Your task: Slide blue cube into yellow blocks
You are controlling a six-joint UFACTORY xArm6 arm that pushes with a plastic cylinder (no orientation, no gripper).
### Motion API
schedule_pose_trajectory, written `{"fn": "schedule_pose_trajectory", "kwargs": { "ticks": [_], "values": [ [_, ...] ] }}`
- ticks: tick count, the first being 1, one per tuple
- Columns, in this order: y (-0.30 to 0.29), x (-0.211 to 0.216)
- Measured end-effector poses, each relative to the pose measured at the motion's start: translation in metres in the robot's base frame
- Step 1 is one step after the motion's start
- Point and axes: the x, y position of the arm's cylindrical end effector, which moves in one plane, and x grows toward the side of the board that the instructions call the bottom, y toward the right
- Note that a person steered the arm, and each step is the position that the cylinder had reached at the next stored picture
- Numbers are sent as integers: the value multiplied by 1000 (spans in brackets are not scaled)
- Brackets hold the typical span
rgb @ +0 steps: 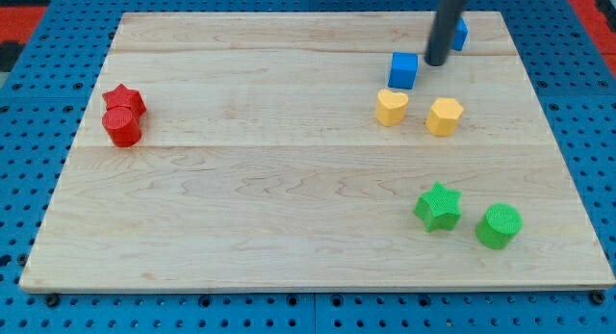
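Observation:
The blue cube (403, 70) sits on the wooden board at the upper right. Just below it lie two yellow blocks: a heart shape (391, 108) and a hexagon-like block (444, 115). The cube is a small gap above the yellow heart, apart from it. My tip (436, 61) is the lower end of a dark rod that comes down from the view's top. It stands just right of the blue cube, close to its right side. A second blue block (460, 33) is partly hidden behind the rod.
A red star (124, 98) and a red cylinder (123, 126) touch each other at the left. A green star (438, 207) and a green cylinder (499, 225) lie at the lower right. The board's far edge (289, 14) is near the rod.

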Motion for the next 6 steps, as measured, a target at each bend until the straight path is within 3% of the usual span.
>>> {"fn": "schedule_pose_trajectory", "kwargs": {
  "ticks": [1,2,3,4,5,6],
  "values": [
    [-58,11],
    [-120,-10],
    [-120,35],
    [-59,42],
    [-95,17],
    [-34,16]
  ]
}}
